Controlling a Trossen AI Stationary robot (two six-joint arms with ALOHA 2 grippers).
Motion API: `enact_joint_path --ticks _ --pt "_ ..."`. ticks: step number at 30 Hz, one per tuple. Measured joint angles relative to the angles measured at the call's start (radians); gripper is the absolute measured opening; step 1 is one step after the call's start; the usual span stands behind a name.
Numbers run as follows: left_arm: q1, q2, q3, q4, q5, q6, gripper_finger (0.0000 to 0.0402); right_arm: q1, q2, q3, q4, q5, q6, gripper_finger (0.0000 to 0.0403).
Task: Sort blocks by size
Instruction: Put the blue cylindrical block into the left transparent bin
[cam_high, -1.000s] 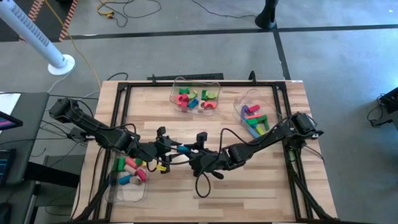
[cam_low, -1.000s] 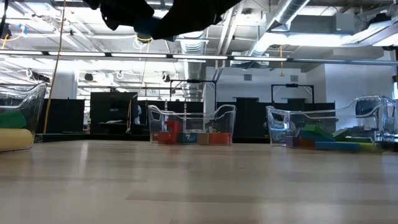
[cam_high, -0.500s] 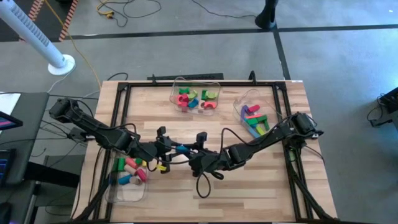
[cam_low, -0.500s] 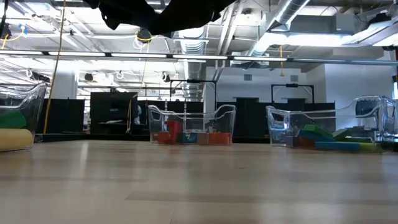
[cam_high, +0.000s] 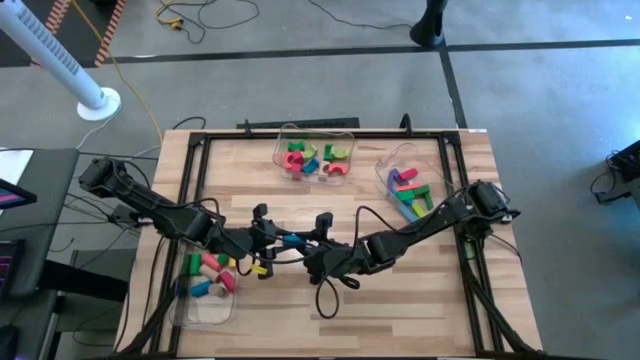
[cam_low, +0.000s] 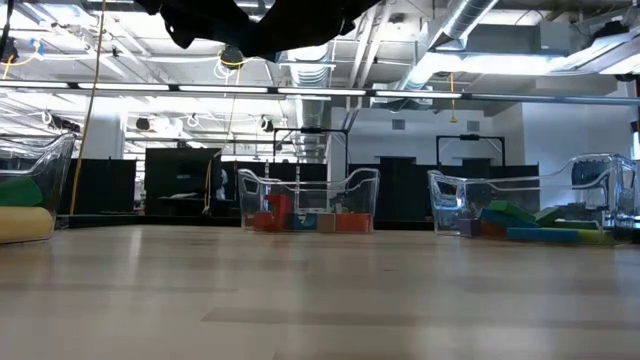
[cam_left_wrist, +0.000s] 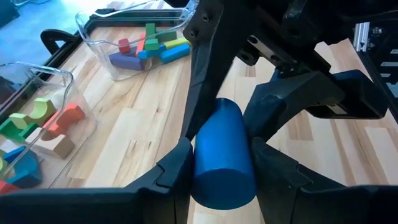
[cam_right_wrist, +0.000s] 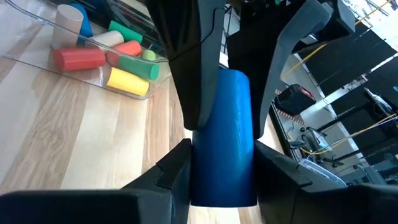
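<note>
1. A blue cylinder (cam_left_wrist: 222, 155) is held in mid-air above the middle of the wooden table (cam_high: 420, 290), between the two grippers, which meet tip to tip.
2. The left gripper (cam_high: 283, 238) is seen in the high view just left of table centre; its fingers (cam_left_wrist: 169, 174) are pressed against both sides of the blue cylinder, so it is closed on that block.
3. The right gripper (cam_high: 312, 250) is reached in from the right; in the right wrist view its fingers (cam_right_wrist: 171, 171) are also laid along both sides of the same cylinder, though whether a firm grip is kept cannot be told.
4. In the low view only the dark undersides of the arms are shown at the top edge, well above the tabletop.
5. A clear bin (cam_high: 205, 300) at the table's near-left corner is filled with cylinders (cam_right_wrist: 129, 81) in red, green, yellow, tan and blue.
6. A second clear bin (cam_high: 318, 130) at the far middle is filled with arches and small blocks (cam_high: 315, 160).
7. A third clear bin (cam_high: 385, 175) at the far right is filled with bars (cam_high: 412, 195) in purple, green, blue and red.
</note>
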Motion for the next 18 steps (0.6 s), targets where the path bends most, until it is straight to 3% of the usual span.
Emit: enact_joint_path --ticks 9,18 --pt "-0.008 0.000 0.033 -0.100 0.027 -0.006 0.0128 0.000 0.000 0.000 -0.040 0.019 0.056 0.0241" --pt "-0.064 -0.001 0.166 -0.472 0.057 -0.108 0.0128 -0.003 0.000 0.000 -0.173 0.087 0.158 0.0248"
